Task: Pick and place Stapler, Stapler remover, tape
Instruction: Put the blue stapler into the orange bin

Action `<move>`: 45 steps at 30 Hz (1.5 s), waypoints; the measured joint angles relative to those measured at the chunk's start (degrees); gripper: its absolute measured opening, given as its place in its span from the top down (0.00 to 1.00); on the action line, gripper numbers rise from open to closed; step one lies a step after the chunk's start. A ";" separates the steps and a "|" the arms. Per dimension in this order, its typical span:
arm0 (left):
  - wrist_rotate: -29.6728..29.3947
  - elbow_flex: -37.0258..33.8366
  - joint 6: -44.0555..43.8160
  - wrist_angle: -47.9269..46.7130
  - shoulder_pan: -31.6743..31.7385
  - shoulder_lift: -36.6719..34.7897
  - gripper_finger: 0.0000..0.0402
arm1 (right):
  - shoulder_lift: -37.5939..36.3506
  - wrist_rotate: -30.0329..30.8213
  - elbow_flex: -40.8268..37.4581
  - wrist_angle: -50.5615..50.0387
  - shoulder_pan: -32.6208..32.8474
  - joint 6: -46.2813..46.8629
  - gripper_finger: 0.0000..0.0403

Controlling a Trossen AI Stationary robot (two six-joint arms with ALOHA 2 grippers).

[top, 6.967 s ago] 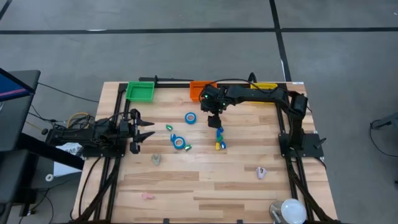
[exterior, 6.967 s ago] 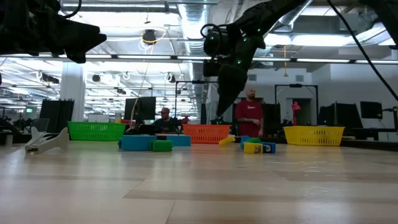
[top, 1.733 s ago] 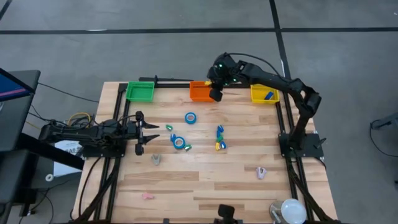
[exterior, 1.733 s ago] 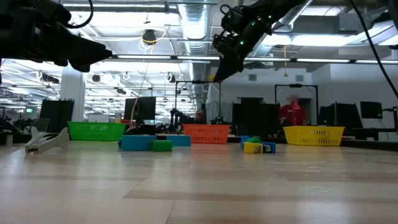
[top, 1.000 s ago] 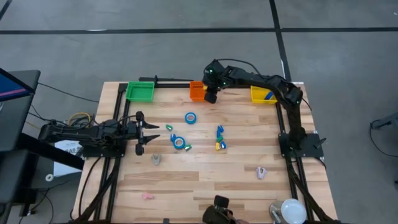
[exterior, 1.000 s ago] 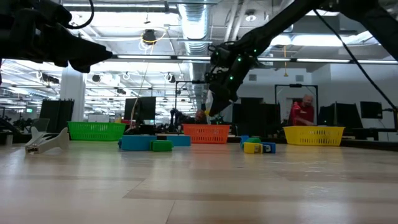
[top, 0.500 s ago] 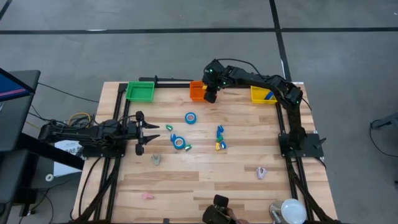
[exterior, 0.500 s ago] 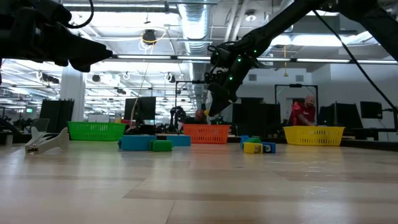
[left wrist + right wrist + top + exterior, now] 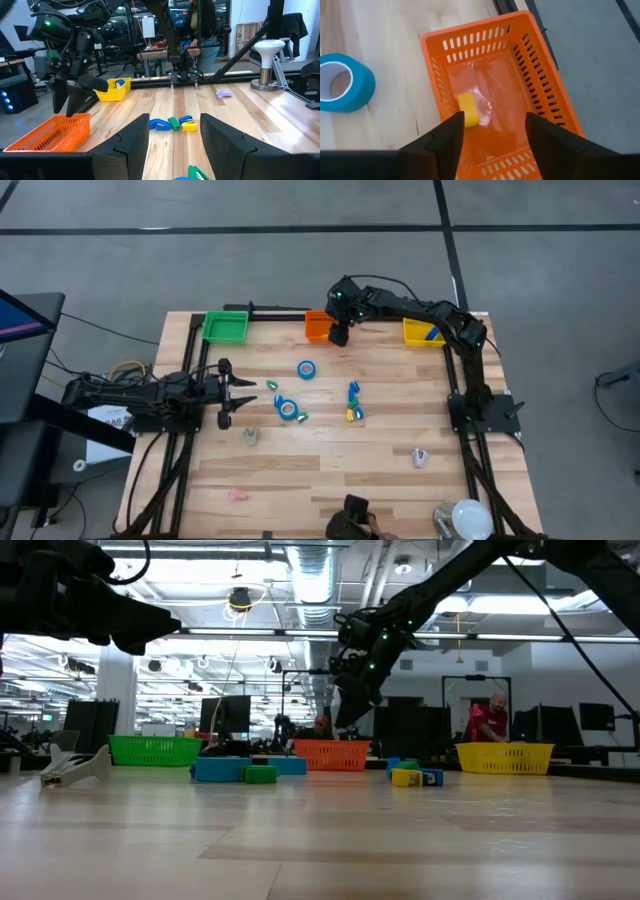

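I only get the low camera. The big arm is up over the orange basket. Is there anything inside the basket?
Observer: Yes. The right wrist view shows a small yellow thing lying in the orange basket, below the open right hand.
Operator: Is the yellow basket empty?
Observer: No. From above, the yellow basket holds a small blue item.
Operator: Where's the nearest tape?
Observer: A blue tape roll lies on the table beside the orange basket.

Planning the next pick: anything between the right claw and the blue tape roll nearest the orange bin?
Nothing visible. The right claw hangs open over the orange bin; bare tabletop separates the bin from the tape roll.
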 joint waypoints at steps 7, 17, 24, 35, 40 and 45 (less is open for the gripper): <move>0.00 0.00 0.00 0.09 0.01 0.00 0.58 | -2.29 0.07 0.00 -1.47 0.67 0.00 0.47; 0.00 0.00 0.00 0.37 0.02 0.00 0.58 | -8.28 0.20 0.02 -7.20 4.94 0.01 0.47; 0.00 0.00 0.00 0.45 0.01 0.01 0.58 | -9.39 -0.03 0.00 -14.68 9.58 0.43 0.47; 0.00 0.00 0.00 0.94 0.02 0.02 0.58 | -9.51 -3.20 0.00 -23.83 16.06 -8.94 0.46; 0.00 0.00 0.00 1.22 0.02 0.02 0.58 | -9.49 -2.71 -0.02 -23.75 17.85 -11.48 0.46; -0.02 0.00 0.00 1.22 0.02 0.02 0.58 | -9.49 -2.64 -0.02 -22.18 19.07 -2.49 0.46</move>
